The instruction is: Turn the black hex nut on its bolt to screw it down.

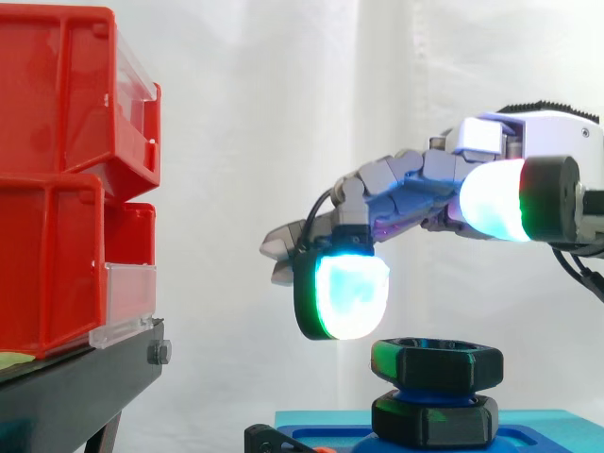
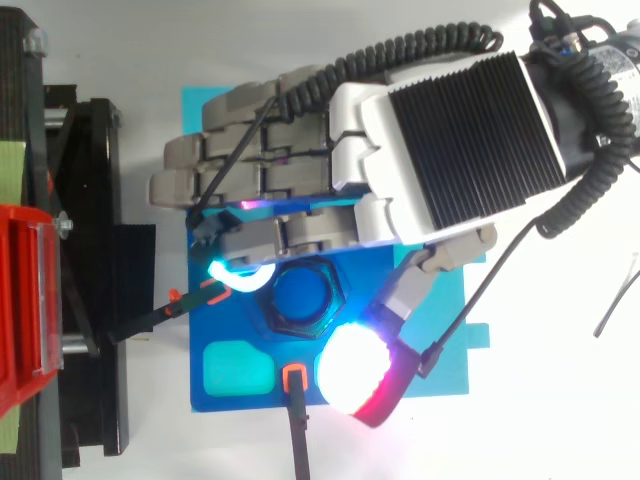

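We see the robot hand (image 2: 440, 120) reaching in from 3 o'clock in the side view, palm down, hovering over the black hex nut (image 1: 436, 362). Its fingers are spread and grip nothing. Most of them stretch straight out past the nut, and one bends down so that its cyan fingertip (image 1: 351, 294) hangs just above the nut's top. From above, that pad sits at about 9 o'clock of the nut, and the glowing thumb pad (image 2: 352, 378) at about 5 o'clock. Neither seems to touch the nut, though the overhead angle makes this hard to judge.

The nut sits high on the blue bolt (image 2: 303, 298), with thread showing between it and a second black hex piece (image 1: 434, 420) below. We judge this to be the approach step. Next, the hand must drop and close finger and thumb on opposite flats before turning.

The bolt stands on a blue plate (image 2: 225, 335). A teal pad (image 2: 238, 368) lies at 7 o'clock of the nut, and an orange clip (image 2: 293, 378) at 6 o'clock, near the thumb's path. Red bins (image 1: 57, 179) on a black stand (image 1: 75, 382) stand well apart at 9 o'clock.
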You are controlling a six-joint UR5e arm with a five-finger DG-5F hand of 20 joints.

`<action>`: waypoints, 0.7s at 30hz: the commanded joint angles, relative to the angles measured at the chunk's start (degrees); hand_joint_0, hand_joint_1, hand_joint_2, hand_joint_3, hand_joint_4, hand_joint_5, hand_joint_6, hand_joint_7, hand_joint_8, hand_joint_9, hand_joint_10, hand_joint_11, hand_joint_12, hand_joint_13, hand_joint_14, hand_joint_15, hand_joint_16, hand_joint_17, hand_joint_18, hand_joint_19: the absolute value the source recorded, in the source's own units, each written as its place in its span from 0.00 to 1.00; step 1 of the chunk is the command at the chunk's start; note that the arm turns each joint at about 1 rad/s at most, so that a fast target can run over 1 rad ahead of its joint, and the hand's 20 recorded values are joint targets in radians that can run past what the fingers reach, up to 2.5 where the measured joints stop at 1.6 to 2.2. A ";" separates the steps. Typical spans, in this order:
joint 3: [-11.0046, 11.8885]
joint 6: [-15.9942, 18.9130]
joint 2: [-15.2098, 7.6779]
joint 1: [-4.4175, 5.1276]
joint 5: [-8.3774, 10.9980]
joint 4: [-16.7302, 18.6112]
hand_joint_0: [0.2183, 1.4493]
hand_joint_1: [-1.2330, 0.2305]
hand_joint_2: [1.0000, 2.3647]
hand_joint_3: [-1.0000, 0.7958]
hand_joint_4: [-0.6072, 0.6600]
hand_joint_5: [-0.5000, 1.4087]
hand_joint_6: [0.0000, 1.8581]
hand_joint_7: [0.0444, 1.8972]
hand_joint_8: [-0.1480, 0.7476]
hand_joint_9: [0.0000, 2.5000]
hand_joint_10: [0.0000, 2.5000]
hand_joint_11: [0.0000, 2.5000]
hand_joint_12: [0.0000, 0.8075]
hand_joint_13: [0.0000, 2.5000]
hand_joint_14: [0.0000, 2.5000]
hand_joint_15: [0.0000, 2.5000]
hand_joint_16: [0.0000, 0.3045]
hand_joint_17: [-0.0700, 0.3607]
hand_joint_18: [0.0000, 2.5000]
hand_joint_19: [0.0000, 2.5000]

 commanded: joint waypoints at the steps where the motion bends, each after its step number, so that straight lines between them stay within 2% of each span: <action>1: 0.00 0.36 -0.04 0.86 1.50 1.01 0.22 0.74 0.00 0.28 0.68 0.21 0.31 0.61 0.49 0.19 0.00 0.02 0.49 0.22 0.00 0.04 0.20 0.48 0.24 0.10; 4: 0.00 0.36 -0.04 1.82 3.52 1.10 0.22 0.74 0.00 0.28 0.68 0.21 0.31 0.62 0.49 0.19 0.00 0.02 0.49 0.22 0.00 0.04 0.20 0.48 0.23 0.10; 8: 0.09 0.36 -0.04 2.53 4.48 1.10 0.22 0.74 0.00 0.28 0.69 0.21 0.30 0.63 0.49 0.19 0.00 0.02 0.49 0.22 0.00 0.04 0.20 0.48 0.23 0.10; 10: 0.00 0.36 -0.04 3.14 5.28 1.27 0.22 0.74 0.00 0.28 0.69 0.21 0.29 0.64 0.49 0.19 0.00 0.02 0.49 0.22 0.00 0.04 0.20 0.47 0.24 0.10; 11: 0.00 0.28 -0.04 3.85 6.15 1.45 0.22 0.74 0.00 0.28 0.69 0.21 0.29 0.64 0.49 0.19 0.00 0.02 0.49 0.22 0.00 0.04 0.20 0.47 0.24 0.10; 12: 0.00 0.28 -0.04 3.85 6.15 1.45 0.22 0.74 0.00 0.28 0.69 0.21 0.29 0.65 0.49 0.19 0.00 0.02 0.49 0.22 0.00 0.04 0.20 0.47 0.24 0.10; 13: 0.00 0.19 -0.04 4.55 7.30 1.10 0.22 0.74 0.00 0.28 0.69 0.21 0.29 0.65 0.49 0.19 0.00 0.02 0.49 0.22 0.00 0.04 0.20 0.47 0.23 0.10; 15: 0.00 -0.08 -0.04 5.34 8.97 0.57 0.22 0.74 0.00 0.28 0.68 0.21 0.29 0.65 0.49 0.19 0.00 0.02 0.49 0.22 0.00 0.04 0.20 0.47 0.23 0.10; 21: 0.00 -0.25 -0.04 6.13 9.14 -1.01 0.22 0.74 0.00 0.28 0.68 0.21 0.28 0.65 0.49 0.19 0.00 0.02 0.49 0.22 0.00 0.04 0.20 0.47 0.23 0.10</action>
